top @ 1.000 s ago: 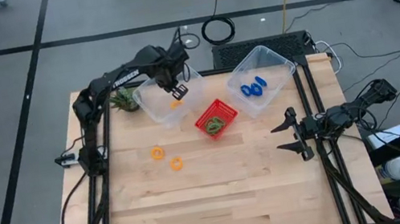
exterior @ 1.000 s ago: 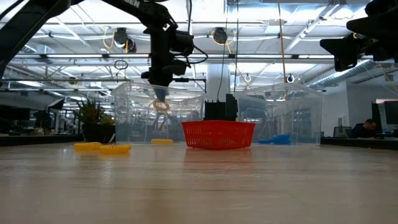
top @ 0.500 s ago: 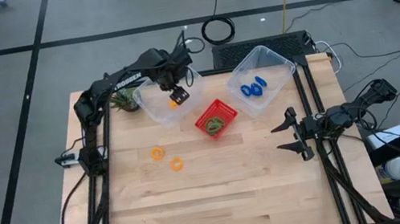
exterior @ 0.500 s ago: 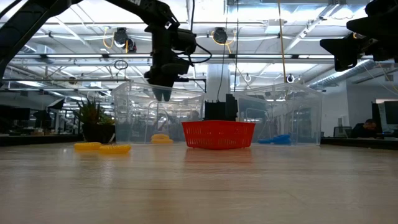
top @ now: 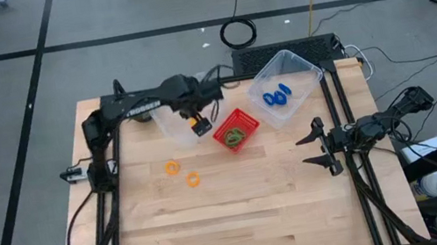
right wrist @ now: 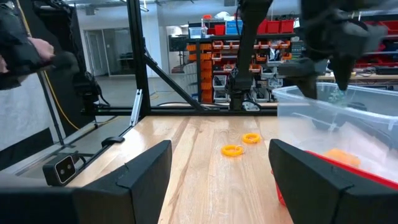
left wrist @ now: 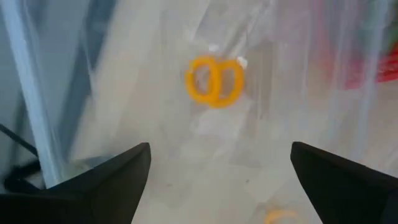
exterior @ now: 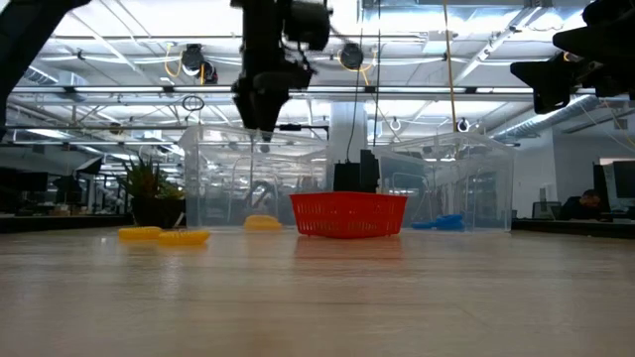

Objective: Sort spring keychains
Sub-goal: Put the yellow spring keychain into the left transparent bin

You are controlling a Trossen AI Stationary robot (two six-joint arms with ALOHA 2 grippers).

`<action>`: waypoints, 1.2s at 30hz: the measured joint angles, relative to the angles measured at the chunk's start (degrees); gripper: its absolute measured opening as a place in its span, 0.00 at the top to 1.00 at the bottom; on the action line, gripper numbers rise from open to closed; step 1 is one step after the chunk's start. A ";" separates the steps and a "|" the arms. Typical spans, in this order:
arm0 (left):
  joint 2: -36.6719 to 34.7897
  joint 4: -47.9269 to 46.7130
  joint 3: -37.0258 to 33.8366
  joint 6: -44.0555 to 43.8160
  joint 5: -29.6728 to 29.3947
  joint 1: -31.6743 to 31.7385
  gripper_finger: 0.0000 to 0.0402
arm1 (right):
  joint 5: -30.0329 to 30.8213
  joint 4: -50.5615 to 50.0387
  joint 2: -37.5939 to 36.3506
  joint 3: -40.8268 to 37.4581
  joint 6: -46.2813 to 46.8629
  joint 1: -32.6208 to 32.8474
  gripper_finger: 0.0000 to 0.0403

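Left gripper (top: 199, 127) is held over the clear bin (top: 167, 124), fingers spread, empty; an orange keychain (left wrist: 214, 81) lies inside. Two orange keychains (top: 182, 172) remain on the counter near that bin. Each should be pinched across its coil.

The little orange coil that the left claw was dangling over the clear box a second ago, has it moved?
Yes. The orange coil has dropped and now lies on the floor of the clear bin; the left gripper is open above it.

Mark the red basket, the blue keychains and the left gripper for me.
red basket (top: 222, 131), high view, on its rim's left corner.
blue keychains (top: 277, 96), high view, middle of the pair.
left gripper (top: 199, 127), high view, between its open fingertips over the clear bin.
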 joint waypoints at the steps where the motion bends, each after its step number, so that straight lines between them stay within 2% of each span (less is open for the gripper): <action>1: -0.75 0.59 -0.24 -0.22 -1.44 -1.19 0.01 | 0.01 0.01 0.00 -0.01 0.00 0.00 0.36; 6: -3.07 0.50 -0.24 -4.67 -15.94 -4.61 0.01 | 0.01 0.00 0.02 -0.01 0.00 0.00 0.36; 8: -3.99 -0.84 -0.23 -6.96 -19.03 -5.64 0.01 | -0.01 -0.03 0.07 -0.02 0.00 0.00 0.36; 13: -5.62 -3.77 -0.23 -11.43 -18.79 -11.23 0.01 | 0.00 -0.08 0.05 -0.02 0.00 0.00 0.36; 23: -7.62 -3.17 -0.27 -14.56 -22.13 -26.61 0.01 | -0.01 -0.09 0.07 -0.01 0.00 0.00 0.36; 28: -7.96 -2.44 -0.46 -21.62 -22.61 -33.52 0.01 | 0.01 -0.07 0.07 -0.02 0.00 0.00 0.36; 36: -7.88 2.34 -8.25 -35.35 -22.54 -42.02 0.01 | 0.00 -0.04 0.07 -0.01 0.00 0.00 0.36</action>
